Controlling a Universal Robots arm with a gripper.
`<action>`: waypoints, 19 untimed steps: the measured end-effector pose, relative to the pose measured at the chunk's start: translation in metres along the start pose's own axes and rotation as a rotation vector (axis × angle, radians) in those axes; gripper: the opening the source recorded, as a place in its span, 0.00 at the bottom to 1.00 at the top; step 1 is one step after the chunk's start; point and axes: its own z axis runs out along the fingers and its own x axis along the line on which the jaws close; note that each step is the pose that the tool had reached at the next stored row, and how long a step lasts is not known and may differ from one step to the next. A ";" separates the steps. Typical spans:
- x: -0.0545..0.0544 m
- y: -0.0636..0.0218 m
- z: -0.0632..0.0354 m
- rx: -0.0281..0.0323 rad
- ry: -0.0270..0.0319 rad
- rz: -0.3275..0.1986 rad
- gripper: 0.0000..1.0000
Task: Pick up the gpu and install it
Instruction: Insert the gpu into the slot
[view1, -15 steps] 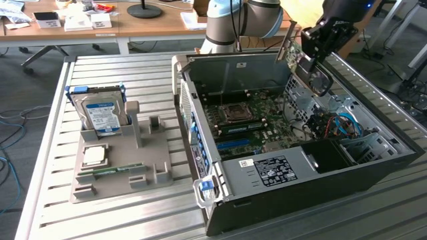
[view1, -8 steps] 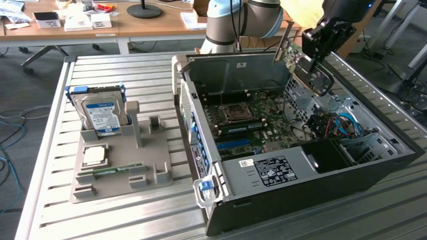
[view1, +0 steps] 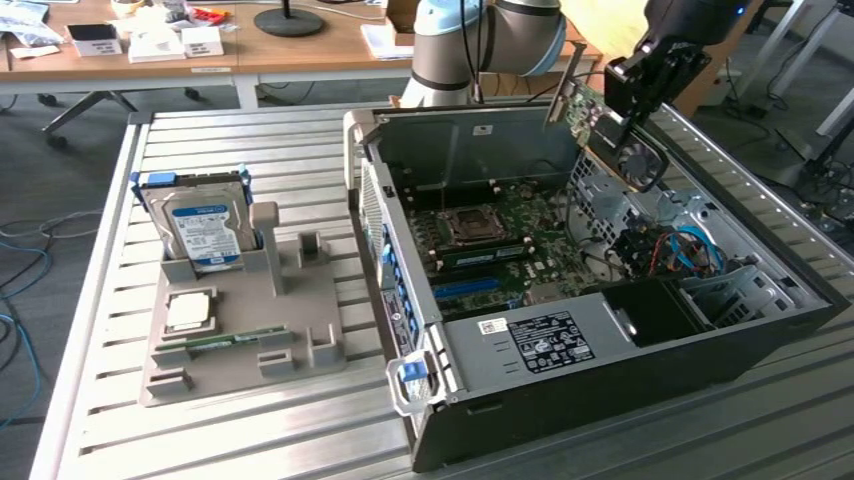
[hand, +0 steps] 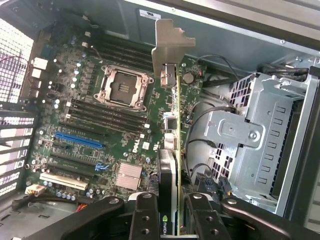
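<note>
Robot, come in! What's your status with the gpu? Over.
Status: tool shut on the gpu. Card hangs above the motherboard, not yet seated. Close beside it, black cables.

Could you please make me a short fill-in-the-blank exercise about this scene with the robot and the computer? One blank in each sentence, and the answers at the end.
1. Above the open computer case, the gripper is shut on the ____.
2. The CPU socket on the motherboard is ____: no chip sits in it.
3. The hard drive stands ____ in the gray holder beside the case.

Missing words: gpu; empty; upright.
</note>
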 end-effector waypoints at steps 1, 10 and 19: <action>0.000 0.0000 0.0000 0.0000 0.0000 0.000 0.27; 0.000 0.0000 0.0000 -0.0006 0.0025 -0.031 0.27; 0.000 0.0000 0.0001 -0.0030 0.0116 -0.144 0.27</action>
